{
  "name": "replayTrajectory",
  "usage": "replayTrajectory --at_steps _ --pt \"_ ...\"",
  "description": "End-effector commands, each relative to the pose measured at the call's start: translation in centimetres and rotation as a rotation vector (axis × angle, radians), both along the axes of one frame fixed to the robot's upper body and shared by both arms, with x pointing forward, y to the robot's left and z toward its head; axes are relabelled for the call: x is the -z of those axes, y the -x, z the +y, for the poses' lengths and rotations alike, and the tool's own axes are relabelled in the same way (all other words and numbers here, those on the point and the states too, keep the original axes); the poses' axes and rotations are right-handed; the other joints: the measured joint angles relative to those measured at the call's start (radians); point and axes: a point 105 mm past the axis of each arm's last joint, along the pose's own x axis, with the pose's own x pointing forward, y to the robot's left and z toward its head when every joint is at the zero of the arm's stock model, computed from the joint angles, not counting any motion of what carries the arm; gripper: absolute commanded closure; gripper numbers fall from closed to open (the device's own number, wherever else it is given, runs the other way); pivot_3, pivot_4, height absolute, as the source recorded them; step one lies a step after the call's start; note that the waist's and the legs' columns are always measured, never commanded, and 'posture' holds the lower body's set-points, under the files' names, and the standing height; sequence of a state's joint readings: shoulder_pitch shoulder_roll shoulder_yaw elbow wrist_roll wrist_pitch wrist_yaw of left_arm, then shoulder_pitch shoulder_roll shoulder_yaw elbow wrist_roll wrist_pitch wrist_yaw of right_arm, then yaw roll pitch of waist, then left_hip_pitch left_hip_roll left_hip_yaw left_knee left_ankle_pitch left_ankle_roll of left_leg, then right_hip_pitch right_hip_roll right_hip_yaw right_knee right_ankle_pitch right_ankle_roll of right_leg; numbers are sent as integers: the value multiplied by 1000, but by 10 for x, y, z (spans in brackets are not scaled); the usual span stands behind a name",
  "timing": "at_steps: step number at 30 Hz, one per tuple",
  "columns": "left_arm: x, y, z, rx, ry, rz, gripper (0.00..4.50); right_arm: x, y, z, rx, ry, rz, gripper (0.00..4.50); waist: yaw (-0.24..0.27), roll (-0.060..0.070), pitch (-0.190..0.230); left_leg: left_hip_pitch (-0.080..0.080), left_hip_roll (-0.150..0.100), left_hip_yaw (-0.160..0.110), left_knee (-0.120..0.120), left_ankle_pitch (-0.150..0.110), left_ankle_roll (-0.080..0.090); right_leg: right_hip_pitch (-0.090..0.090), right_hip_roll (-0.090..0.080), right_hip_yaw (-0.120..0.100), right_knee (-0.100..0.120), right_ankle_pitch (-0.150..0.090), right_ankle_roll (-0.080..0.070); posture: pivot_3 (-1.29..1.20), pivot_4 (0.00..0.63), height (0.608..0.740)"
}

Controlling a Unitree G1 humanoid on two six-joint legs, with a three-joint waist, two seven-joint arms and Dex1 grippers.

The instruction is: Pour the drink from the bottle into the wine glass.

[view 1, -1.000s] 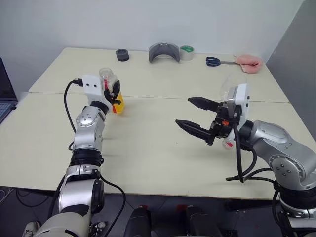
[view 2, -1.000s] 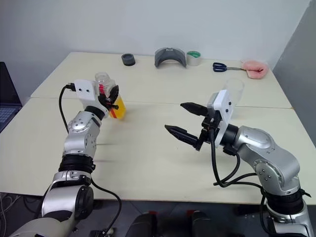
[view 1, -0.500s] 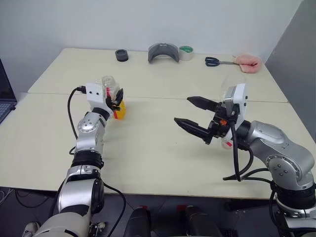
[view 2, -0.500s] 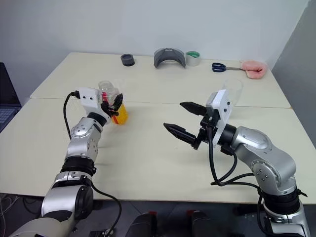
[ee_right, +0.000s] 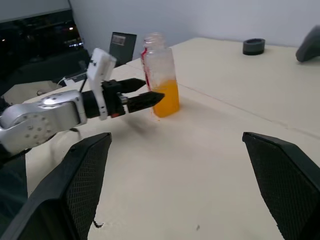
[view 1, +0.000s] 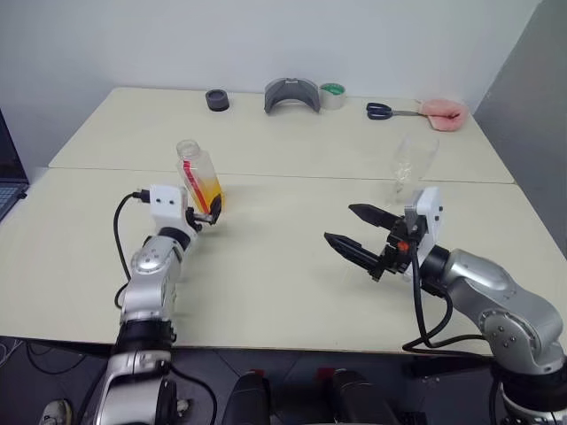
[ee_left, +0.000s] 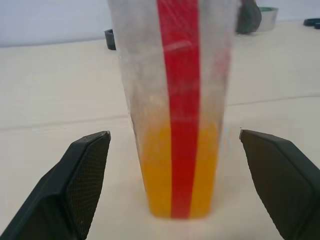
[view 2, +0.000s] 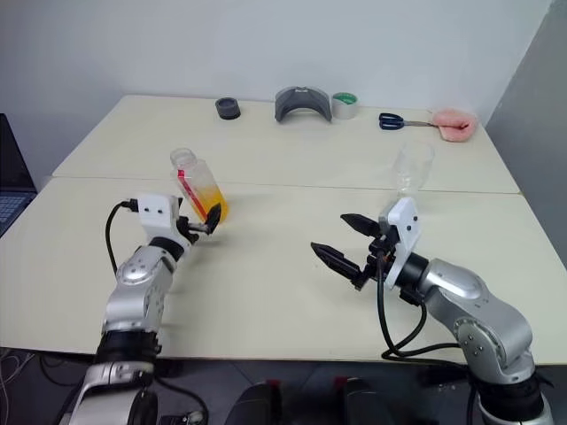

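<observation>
While the bottle (view 1: 198, 177) is tilted on the counter (view 1: 266, 266) w/ the drink (ee_left: 180, 170) filling only its lower part, the left gripper (view 1: 205, 215) is sitting just in front of it, jaws spread wide, not touching it. Right gripper (view 1: 353, 237) is hovering mid-counter, jaws also wide, holding nothing. The wine glass (view 1: 410, 164) is standing beyond it, looking empty.
</observation>
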State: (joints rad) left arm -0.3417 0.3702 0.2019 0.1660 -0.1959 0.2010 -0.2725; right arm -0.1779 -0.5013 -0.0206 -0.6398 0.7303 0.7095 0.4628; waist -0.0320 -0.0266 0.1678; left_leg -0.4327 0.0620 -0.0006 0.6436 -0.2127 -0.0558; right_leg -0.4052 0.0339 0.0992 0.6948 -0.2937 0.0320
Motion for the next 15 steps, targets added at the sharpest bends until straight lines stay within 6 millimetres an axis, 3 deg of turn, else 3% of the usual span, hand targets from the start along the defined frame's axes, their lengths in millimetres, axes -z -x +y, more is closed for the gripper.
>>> replayTrajectory --at_steps 1,5,10,15 --pt "-12 23 -10 52 -20 10 37 1 3 -15 115 17 -27 0 -1 0 0 0 0 0 0 0 0 0 0 0 0 0 0 0 150 740" --pt "-5 61 -36 233 -46 102 37 20 -16 -44 342 78 10 0 -4 0 0 1 0 1 0 0 0 0 0 1 1 -1 2 0 150 740" --pt "-25 112 -99 737 -19 154 37 42 -45 -82 573 115 33 0 -2 0 0 2 0 1 0 0 0 0 0 1 1 -3 4 0 150 740" --pt "-48 116 -113 928 -66 130 37 45 -76 -97 649 82 18 0 -4 0 0 3 0 2 0 0 0 0 1 2 1 -3 3 0 150 740"
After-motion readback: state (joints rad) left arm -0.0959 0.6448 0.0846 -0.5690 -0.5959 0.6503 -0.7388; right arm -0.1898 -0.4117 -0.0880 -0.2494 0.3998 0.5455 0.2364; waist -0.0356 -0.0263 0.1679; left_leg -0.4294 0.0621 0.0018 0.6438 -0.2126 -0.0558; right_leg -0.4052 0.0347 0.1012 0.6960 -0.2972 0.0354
